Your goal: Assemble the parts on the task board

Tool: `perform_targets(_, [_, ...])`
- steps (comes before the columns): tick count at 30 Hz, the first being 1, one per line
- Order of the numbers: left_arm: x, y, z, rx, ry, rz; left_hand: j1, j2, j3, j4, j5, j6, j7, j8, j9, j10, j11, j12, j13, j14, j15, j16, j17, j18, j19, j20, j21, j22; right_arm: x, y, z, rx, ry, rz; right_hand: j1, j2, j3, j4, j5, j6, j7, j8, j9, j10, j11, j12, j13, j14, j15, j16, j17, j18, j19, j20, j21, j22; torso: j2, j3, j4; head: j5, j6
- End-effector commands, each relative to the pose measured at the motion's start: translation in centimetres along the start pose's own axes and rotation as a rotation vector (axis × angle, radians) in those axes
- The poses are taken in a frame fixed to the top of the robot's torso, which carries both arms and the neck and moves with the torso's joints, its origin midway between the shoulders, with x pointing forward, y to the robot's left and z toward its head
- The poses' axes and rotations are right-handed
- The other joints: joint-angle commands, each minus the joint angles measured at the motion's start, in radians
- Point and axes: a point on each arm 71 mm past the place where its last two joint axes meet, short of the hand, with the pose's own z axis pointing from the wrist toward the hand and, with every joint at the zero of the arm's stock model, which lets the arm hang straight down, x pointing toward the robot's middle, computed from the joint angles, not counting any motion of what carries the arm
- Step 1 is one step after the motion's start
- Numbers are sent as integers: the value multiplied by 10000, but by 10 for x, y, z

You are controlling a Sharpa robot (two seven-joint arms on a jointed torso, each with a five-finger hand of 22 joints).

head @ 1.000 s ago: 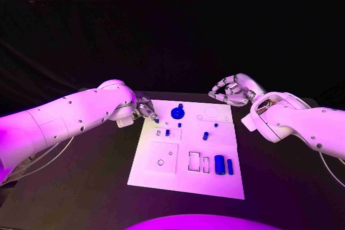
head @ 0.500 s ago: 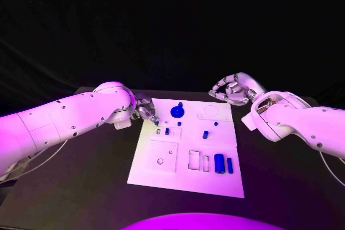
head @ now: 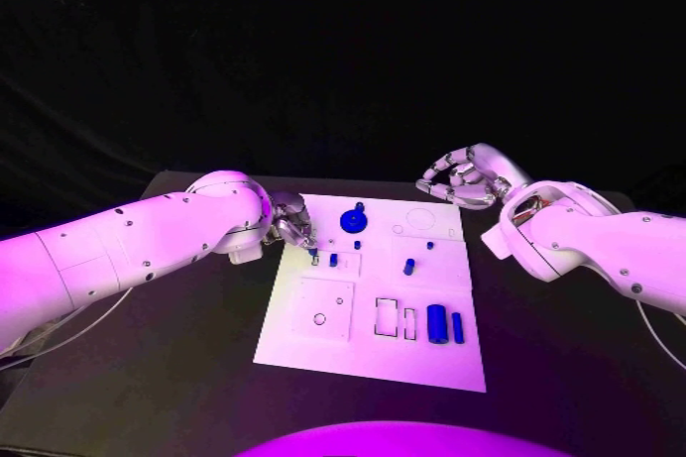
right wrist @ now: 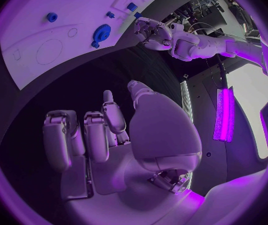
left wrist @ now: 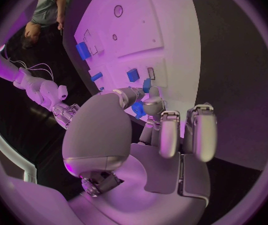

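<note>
the task board [head: 375,328] lies flat in the middle of the black worktop [head: 171,378], long side running away from the robot. the left hand [head: 293,222] sits at the board's far left corner, fingers [left wrist: 151,105] drawn together and pinching a small blue part [left wrist: 138,108] just over the board's surface. the right hand [head: 460,182] hangs off the board's far right corner, clear of it, its fingers [right wrist: 84,135] curled inward with nothing in them. on the board, a blue gear [head: 352,221] stands near the far edge, just beside the left hand; a small blue peg [head: 429,247] and a blue cylinder [head: 409,268] sit further right in the middle band, and two short blue pieces [head: 333,262] lie close to the left hand's fingertips. near the robot's edge, two taller blue blocks [head: 437,325] stand side by side next to outlined rectangular slots [head: 388,318]. a circle outline [head: 420,220] marks the far right area of the board.
</note>
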Motion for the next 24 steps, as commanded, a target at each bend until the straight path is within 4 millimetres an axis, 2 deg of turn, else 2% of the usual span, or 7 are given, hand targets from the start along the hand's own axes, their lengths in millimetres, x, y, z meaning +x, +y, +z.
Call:
perform_targets(1, [4,0,1,38,-45,80,34,15,1798,-1830,52,68,-24,0,6,86,4,41,13,1021,-76,65,2635,-84,51,9,53,1223,0,1,0,-134,9,-80,-116,23,-12,10,39,-4,-68,60,-9,25,-46,-2,4,786,-65,-48,1349,79,555,-68,-37,2086,1,7,-1,6,-10])
perform_targets(24, [12,2,4,-75,127,35,27,2,1816,-1845,87,91,-26,-11,4,88,0,24,-8,1021,-81,65,2635,-83,47,4,52,1219,1,0,-1,-128,24,-75,-116,23,-12,10,39,-4,-68,60,-9,25,-46,-2,4,786,-65,-48,1349,79,555,-68,-37,2086,7,15,-8,17,-40])
